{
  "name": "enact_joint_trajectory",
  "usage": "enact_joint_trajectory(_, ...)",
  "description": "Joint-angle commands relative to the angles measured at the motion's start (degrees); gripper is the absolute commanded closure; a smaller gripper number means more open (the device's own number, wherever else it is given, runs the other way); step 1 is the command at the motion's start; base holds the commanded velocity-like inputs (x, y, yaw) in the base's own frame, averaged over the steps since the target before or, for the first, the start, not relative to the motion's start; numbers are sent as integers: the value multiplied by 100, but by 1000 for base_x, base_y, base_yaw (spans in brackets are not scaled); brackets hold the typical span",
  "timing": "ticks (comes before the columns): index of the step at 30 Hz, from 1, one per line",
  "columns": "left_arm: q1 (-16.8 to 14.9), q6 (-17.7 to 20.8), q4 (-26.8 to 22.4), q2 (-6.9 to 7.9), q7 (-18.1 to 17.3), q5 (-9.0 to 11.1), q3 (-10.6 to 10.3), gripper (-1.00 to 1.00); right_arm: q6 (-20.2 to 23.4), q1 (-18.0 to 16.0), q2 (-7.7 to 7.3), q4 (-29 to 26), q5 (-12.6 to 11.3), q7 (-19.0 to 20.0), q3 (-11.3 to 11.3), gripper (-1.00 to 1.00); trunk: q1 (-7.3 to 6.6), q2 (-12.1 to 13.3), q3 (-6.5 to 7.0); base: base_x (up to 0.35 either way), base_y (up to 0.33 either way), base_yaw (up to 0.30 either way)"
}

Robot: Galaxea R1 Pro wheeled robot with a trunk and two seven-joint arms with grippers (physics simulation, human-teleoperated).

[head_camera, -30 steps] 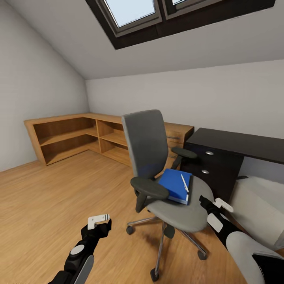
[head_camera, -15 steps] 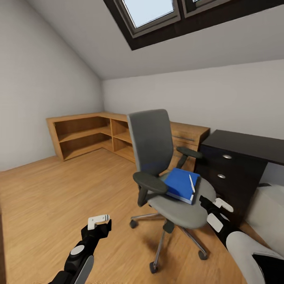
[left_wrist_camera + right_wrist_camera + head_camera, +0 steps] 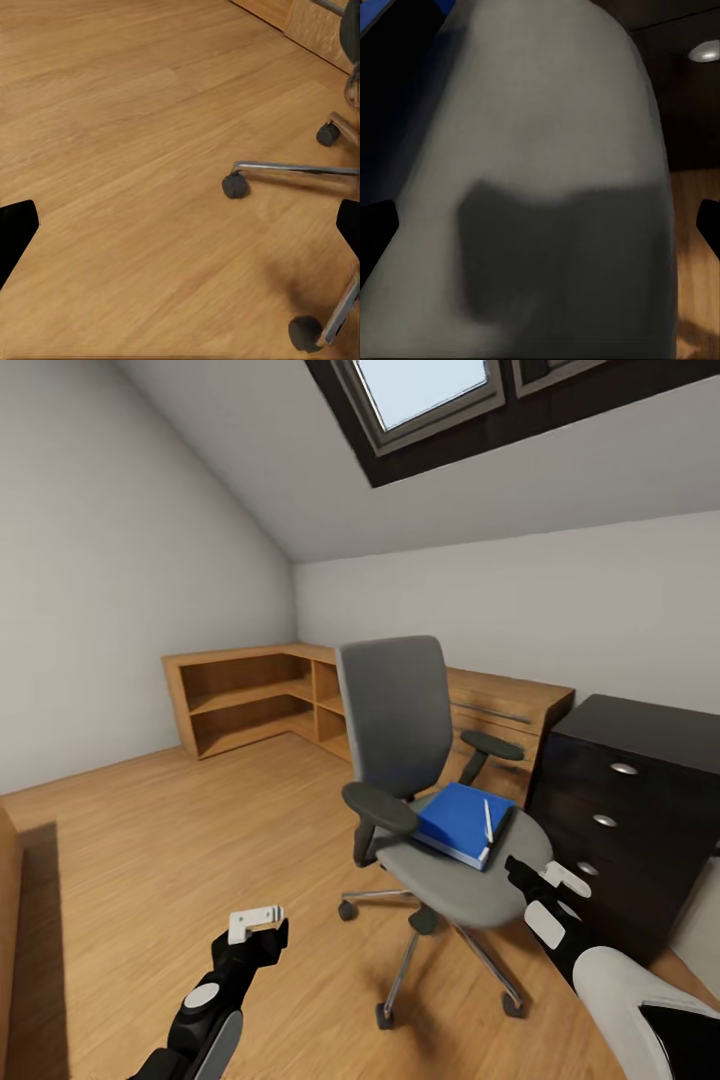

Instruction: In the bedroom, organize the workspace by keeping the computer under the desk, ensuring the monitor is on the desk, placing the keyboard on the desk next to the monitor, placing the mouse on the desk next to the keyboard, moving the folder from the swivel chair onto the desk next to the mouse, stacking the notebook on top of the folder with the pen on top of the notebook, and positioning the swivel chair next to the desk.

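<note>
The grey swivel chair (image 3: 395, 715) stands mid-room on its chrome base. On its seat lies the blue folder (image 3: 452, 822), and the white pen (image 3: 488, 822) rests on top of it. My right gripper (image 3: 540, 876) hovers open just beside the seat's front right edge; its wrist view looks close onto the grey seat (image 3: 547, 187) with a corner of the folder (image 3: 390, 19). My left gripper (image 3: 262, 925) hangs open over the floor, left of the chair. The chair's chrome leg (image 3: 292, 169) and casters show in the left wrist view. Computer, monitor, keyboard, mouse and notebook are out of view.
The desk's dark drawer end with round knobs (image 3: 620, 800) stands right of the chair. Low wooden shelving (image 3: 250, 695) and a wooden drawer chest (image 3: 510, 710) line the far walls. A wooden edge (image 3: 8, 920) shows at far left. Open wooden floor (image 3: 200, 830) lies to the left.
The whole head view has shifted, so the camera moved: shelving, chair and desk slid rightward in the picture and the white object at right mostly left it. Both grippers kept their places.
</note>
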Motion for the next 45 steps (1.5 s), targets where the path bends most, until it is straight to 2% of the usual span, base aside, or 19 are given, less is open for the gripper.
enact_joint_trajectory(1, -4, 13, -6, 7, 57, 56, -39, -100, -16, -3, 1, 0, -23, 0, -12, -100, -1, -3, -6, 0, 0, 69)
enact_joint_trajectory(14, -3, 13, 31, 8, 50, 56, -83, -100, -22, -3, -7, 0, -14, 7, -18, -100, -1, -3, -6, -3, 0, 10)
enact_joint_trajectory(28, -7, 13, 156, 1, 50, 47, -108, -100, -22, -3, -7, 0, -21, 8, -18, -100, -1, -3, -6, -197, -16, 0)
enact_joint_trajectory(45, -5, 13, 157, 8, 50, 47, -103, -100, -13, -3, -7, 0, -32, 3, -19, -100, -1, -3, -6, -21, -4, 0)
